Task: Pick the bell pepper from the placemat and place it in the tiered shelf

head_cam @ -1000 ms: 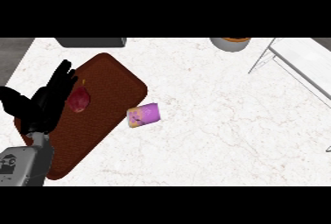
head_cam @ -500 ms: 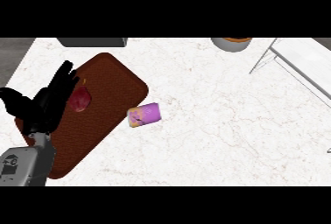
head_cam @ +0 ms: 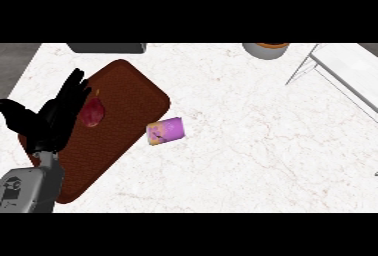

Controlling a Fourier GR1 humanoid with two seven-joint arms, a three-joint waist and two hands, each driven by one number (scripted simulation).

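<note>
- A dark red bell pepper (head_cam: 93, 112) lies on a brown placemat (head_cam: 129, 95) at the left of a white marble counter (head_cam: 251, 145).
- The left hand (head_cam: 55, 117), black, hangs just left of the pepper, fingers straight and spread, holding nothing.
- A small purple packet (head_cam: 165, 131) sits just off the mat's right edge.
- The white tiered shelf (head_cam: 339, 70) stands well apart, at the upper right.
- A round container (head_cam: 266, 49) shows at the top edge.

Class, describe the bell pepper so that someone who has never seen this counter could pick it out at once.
Find the brown placemat at the counter's left. The bell pepper lies on its left part, just right of the black left hand. It is dark red; the only other small thing nearby is a purple packet off the mat on the white counter.
</note>
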